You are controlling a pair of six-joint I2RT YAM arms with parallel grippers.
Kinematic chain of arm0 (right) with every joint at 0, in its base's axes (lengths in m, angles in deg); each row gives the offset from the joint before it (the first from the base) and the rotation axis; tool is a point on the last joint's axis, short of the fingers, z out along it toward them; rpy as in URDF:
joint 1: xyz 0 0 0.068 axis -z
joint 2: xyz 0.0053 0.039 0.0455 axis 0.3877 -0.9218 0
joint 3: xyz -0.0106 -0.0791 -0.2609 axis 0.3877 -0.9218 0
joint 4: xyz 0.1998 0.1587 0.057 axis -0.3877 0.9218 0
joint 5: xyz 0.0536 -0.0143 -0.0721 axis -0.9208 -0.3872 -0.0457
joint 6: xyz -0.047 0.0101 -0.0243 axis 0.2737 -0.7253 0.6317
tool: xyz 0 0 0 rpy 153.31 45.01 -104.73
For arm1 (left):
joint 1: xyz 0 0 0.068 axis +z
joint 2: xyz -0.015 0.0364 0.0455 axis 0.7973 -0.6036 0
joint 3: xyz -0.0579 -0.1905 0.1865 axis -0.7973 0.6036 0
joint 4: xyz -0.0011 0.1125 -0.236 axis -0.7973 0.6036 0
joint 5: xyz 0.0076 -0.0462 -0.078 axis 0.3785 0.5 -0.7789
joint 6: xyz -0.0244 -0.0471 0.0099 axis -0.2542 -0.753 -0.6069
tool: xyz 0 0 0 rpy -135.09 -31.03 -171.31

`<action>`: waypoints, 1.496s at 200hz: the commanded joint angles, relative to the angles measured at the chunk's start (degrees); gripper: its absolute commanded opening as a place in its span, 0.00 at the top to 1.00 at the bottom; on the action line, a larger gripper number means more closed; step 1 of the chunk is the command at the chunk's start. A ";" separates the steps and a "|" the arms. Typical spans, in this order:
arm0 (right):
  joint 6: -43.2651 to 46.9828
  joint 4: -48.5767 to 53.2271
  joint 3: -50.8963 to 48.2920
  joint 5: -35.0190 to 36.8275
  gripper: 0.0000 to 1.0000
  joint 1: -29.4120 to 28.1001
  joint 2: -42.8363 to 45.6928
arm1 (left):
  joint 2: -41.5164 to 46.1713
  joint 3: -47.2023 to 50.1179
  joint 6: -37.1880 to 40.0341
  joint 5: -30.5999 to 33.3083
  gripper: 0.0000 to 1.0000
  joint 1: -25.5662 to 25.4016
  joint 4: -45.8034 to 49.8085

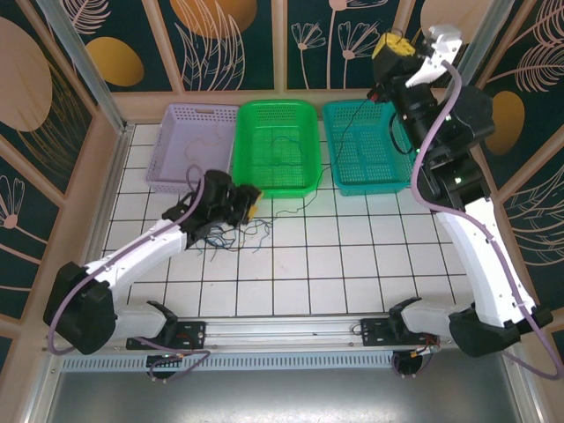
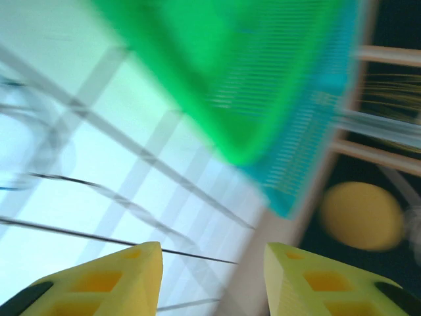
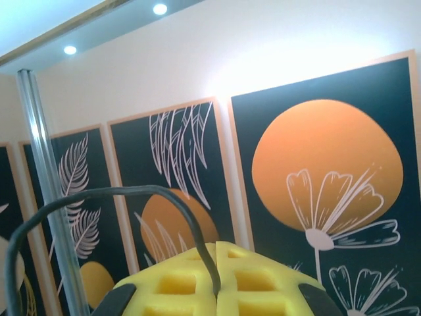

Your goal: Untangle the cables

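Right fingers (image 3: pixel 177 283): closed, pinching one dark cable (image 3: pixel 131 189) in the seam between the two yellow pads. From the pinch the cable rises, arches over to the left of the wrist view and drops away. Seen from above, these fingers (image 1: pixel 392 46) are raised high over the far right corner, above the teal basket (image 1: pixel 370 188). The cable's long axis slants down from them, across that basket, toward the near left.

Left fingers (image 2: pixel 125 270): open, with a clear gap between the two pads. The wrist view is blurred. Thin dark strands cross the bench (image 2: pixel 79 164) beyond the tips; whether any lies between the pads cannot be told. From above, these fingers (image 1: pixel 248 196) are well above the bench, just beside the tangle of cables (image 1: pixel 220 236) and near the front rim of the green basket (image 1: pixel 275 189).

Count: two arms and three baskets. The purple basket (image 1: pixel 176 185), the green and the teal stand side by side along the far edge, left to right. The strands in the tangle are too fine to count.

The tangle lies on the white gridded bench (image 1: pixel 352 264), in front of the purple and green baskets, spread mostly left to right. The left arm's wrist overlaps its far side. A thin dark strand appears to lie inside the green basket.
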 commanded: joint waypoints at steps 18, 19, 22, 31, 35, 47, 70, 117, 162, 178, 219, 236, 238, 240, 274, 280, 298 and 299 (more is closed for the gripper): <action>-2.15 2.77 10.61 1.29 1.00 1.10 -5.83 | -1.00 11.42 7.85 6.26 0.62 -0.05 1.09; -2.17 2.75 10.91 1.29 1.00 1.09 -5.98 | -1.08 11.70 7.85 6.35 0.62 -0.01 1.01; -2.26 2.78 11.58 1.28 1.00 1.16 -6.33 | -1.19 12.34 7.77 6.54 0.62 -0.05 0.77; -2.68 2.79 13.45 1.19 1.00 1.27 -7.38 | -1.61 13.89 8.09 7.09 0.64 -0.02 -0.20; -2.85 2.79 14.44 1.30 1.00 1.41 -7.94 | -1.86 14.44 8.24 7.26 0.64 -0.03 -0.50; -3.40 2.87 17.25 1.13 1.00 1.52 -9.52 | -2.90 15.23 9.12 7.97 0.67 -0.01 -0.74; -3.01 4.54 23.23 2.06 1.00 1.69 -13.15 | -4.93 15.32 10.79 7.31 0.70 0.04 -1.24; -2.99 4.49 27.95 3.43 1.00 7.17 -17.56 | -2.22 9.45 14.42 5.03 0.70 0.09 -1.22; -5.40 4.96 37.91 0.85 1.00 15.21 -24.01 | -2.40 2.53 16.45 -2.50 0.70 -0.23 -0.97; -7.01 4.75 42.18 -0.46 1.00 17.89 -26.55 | -1.85 1.79 17.49 -3.05 0.70 -0.39 0.13; -6.71 -0.28 47.43 -1.89 1.00 19.32 -30.55 | -1.21 4.25 18.40 -3.56 0.69 -0.38 0.10; -6.16 -4.24 47.72 -1.89 1.00 19.58 -31.81 | -1.10 5.01 18.27 -3.76 0.69 -0.45 -0.20; -6.14 -4.61 47.94 -1.93 1.00 19.57 -32.06 | -1.14 5.03 18.30 -3.78 0.69 -0.46 -0.28; -6.13 -4.99 48.12 -1.92 1.00 19.55 -32.25 | -1.15 5.03 18.35 -3.76 0.69 -0.47 -0.25; -9.11 -6.17 52.28 -4.57 1.00 21.37 -37.39 | -2.39 4.35 18.66 -4.23 0.69 -0.49 -1.06; -9.84 -6.32 52.51 -4.99 1.00 21.67 -37.99 | -2.64 4.13 18.66 -4.44 0.70 -0.41 -1.30; -11.25 -6.13 52.52 -5.61 1.00 22.58 -39.68 | -3.78 3.36 18.75 -5.06 0.69 -0.47 -1.86; -11.33 -6.05 52.57 -5.64 1.00 22.60 -39.73 | -3.87 3.36 18.75 -5.11 0.69 -0.48 -1.87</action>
